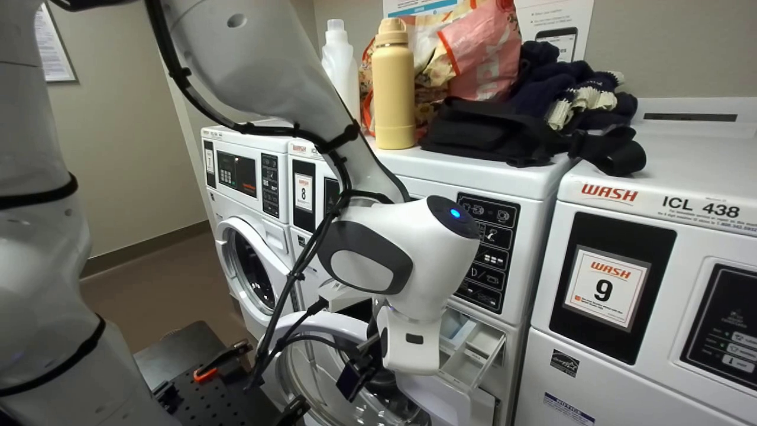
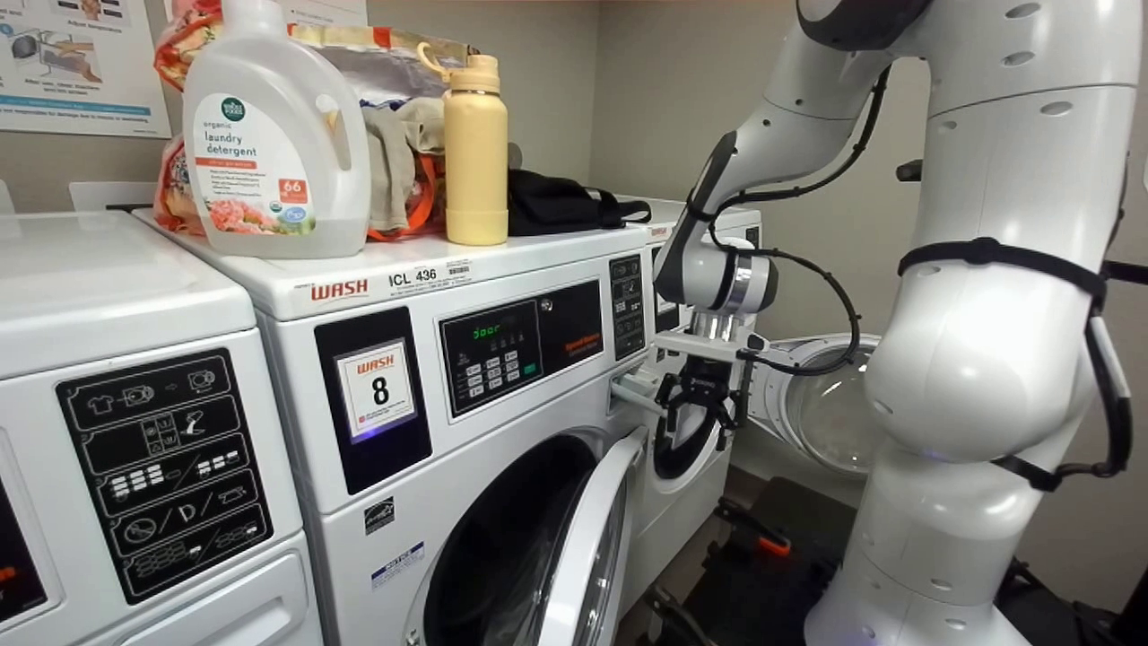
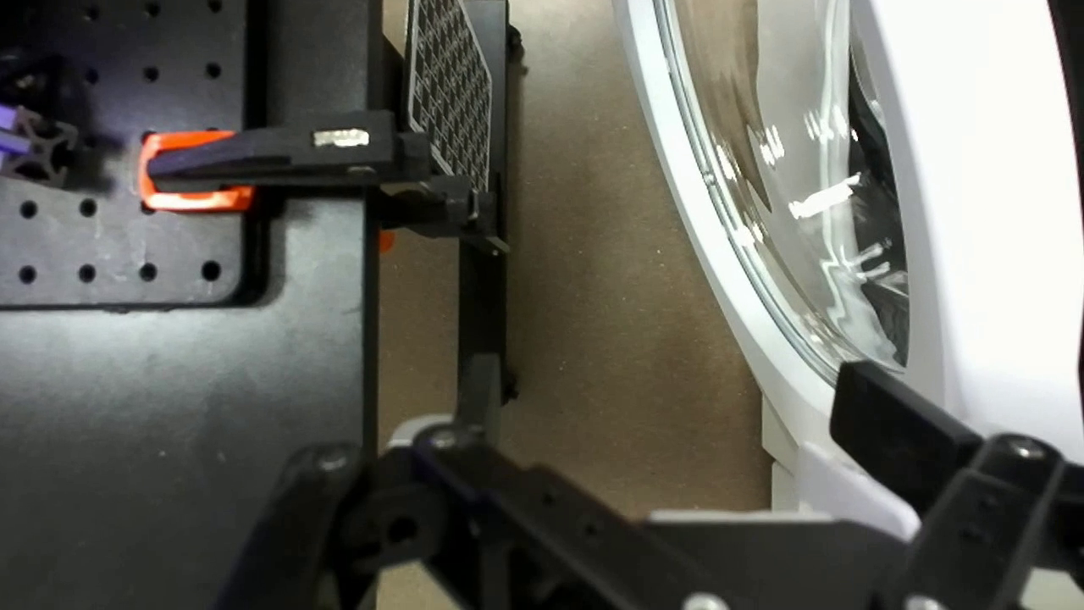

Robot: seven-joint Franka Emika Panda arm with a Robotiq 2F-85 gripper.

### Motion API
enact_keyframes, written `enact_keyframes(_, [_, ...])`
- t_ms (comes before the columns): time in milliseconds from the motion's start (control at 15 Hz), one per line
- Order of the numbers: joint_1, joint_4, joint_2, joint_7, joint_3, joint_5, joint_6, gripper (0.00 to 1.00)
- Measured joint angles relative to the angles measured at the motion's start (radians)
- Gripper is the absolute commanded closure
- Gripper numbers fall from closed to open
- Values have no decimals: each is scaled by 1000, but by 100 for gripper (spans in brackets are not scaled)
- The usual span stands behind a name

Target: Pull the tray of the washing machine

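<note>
One tray (image 1: 473, 358) juts from the washing machine (image 2: 448, 453) below the button panel (image 1: 495, 254), pointing outward, long axis leading away from the machine; near the tray's outer end the gripper (image 3: 669, 390) has both fingers (image 3: 898, 432) wide apart.

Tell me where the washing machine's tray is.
In an exterior view, the tray juts from the front of the washing machine, low and right of centre, under the black button panel and left of the machine marked 9.
</note>
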Motion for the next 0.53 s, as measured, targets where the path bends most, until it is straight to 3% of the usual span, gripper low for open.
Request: enact_keyframes(533, [-3,-50,-104,36,0,3,80,0])
